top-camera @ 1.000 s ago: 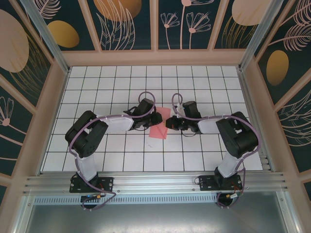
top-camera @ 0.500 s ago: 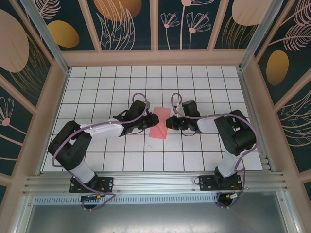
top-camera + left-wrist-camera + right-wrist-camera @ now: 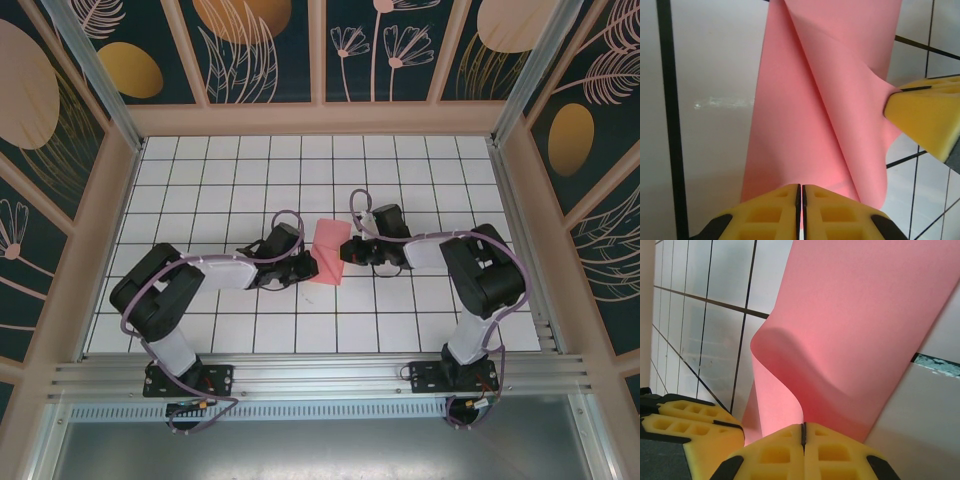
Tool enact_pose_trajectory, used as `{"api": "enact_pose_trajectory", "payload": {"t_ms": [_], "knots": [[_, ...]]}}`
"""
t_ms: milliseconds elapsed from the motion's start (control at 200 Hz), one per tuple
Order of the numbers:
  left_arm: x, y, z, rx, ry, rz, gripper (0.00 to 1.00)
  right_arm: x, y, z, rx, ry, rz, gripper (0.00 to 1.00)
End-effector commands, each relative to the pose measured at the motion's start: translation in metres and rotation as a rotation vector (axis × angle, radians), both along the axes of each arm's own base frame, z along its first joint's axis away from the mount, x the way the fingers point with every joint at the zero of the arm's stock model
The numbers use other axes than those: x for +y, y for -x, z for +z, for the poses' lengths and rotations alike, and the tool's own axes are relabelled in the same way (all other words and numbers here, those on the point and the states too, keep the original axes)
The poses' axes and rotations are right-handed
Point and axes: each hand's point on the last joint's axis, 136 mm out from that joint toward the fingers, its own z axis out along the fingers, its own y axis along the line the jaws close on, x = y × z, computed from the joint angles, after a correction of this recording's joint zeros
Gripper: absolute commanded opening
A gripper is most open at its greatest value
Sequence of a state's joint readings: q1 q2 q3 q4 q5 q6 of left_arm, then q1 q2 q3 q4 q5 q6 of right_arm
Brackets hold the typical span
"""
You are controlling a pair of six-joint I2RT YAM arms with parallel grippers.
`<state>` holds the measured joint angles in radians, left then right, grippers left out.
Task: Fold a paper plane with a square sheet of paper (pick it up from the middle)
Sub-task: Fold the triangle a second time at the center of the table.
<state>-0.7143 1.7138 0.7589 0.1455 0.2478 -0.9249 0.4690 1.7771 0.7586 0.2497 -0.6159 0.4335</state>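
Two grippers meet at one thin salmon-pink sheet of paper (image 3: 327, 250), partly folded, lying mid-table on the white gridded tabletop (image 3: 420, 320) between them. The right gripper (image 3: 802, 426) is clamped on the sheet's right edge, which buckles upward from its yellow pads. The left gripper (image 3: 801, 188) has its jaws pressed together at the sheet's left edge; whether they pinch the paper is unclear.

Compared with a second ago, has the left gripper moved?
Yes. The left gripper has shifted toward the near edge of the table, and slightly left, across its grid.
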Motion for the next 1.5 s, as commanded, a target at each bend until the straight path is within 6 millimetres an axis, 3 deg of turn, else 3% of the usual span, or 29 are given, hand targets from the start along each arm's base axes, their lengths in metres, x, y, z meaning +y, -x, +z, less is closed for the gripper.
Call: {"api": "enact_pose_trajectory", "payload": {"t_ms": [0,405,921,1111,1131,1331,1496], "knots": [[0.010,0.004,-0.018,0.022,-0.068,0.007,0.14,-0.002,-0.009,-0.001,-0.023,0.035,0.012,0.00],[0.021,0.012,-0.036,0.048,-0.138,-0.012,0.14,-0.001,-0.018,-0.002,-0.044,0.074,0.033,0.00],[0.011,0.005,-0.019,0.017,-0.088,-0.018,0.20,-0.002,-0.007,-0.013,-0.024,0.091,0.033,0.00],[0.007,0.000,-0.006,-0.007,-0.065,-0.013,0.23,-0.004,-0.007,-0.018,-0.026,0.122,0.023,0.00],[0.005,-0.003,0.006,-0.033,-0.042,-0.011,0.23,-0.004,-0.006,-0.018,-0.025,0.123,0.025,0.00],[-0.007,-0.017,0.039,-0.094,0.021,0.001,0.26,-0.001,-0.003,-0.022,-0.020,0.133,0.036,0.00],[-0.017,-0.029,0.051,-0.116,0.040,0.008,0.24,0.001,-0.004,-0.020,-0.025,0.132,0.041,0.00]]}}
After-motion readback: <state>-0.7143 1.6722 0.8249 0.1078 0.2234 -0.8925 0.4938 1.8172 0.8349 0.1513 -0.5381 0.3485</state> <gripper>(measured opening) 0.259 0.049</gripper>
